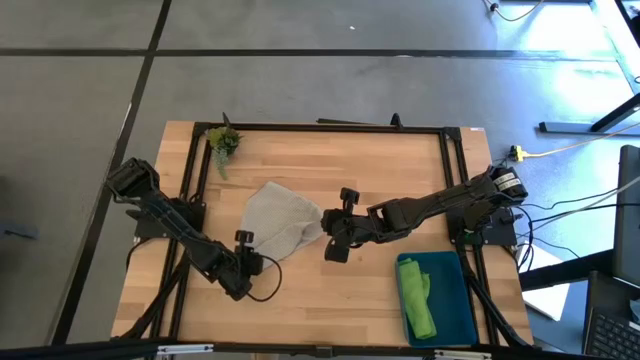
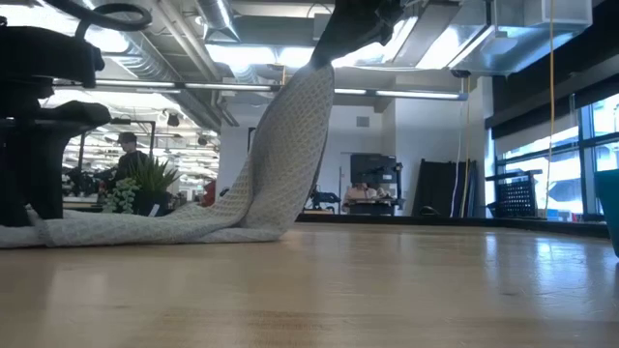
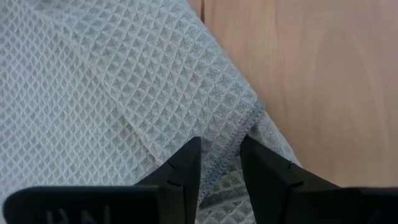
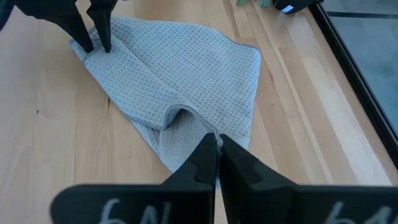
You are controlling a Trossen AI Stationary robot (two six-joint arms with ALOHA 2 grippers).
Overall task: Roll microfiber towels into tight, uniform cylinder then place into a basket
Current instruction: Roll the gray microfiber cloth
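Grey towel [image 1: 280,222] lay mid-table, one corner lifted: limp waffle weave, light, draping and creasing freely. I judged the hemmed edges and corners the best holds. Right gripper [image 4: 217,149], fingers clamped on that raised corner. Left gripper [image 3: 219,163] at the opposite corner, fingers slightly apart astride the hem, resting on cloth. Green towel [image 1: 417,298] already in the basket [image 1: 452,290] at the table's near right. Plant sprig [image 1: 223,142] far left, clear of the work.

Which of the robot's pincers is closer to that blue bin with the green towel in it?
Right. The right pincer hangs over mid-table, gripping the grey towel, beside the bin; the left pincer sits beyond that towel.
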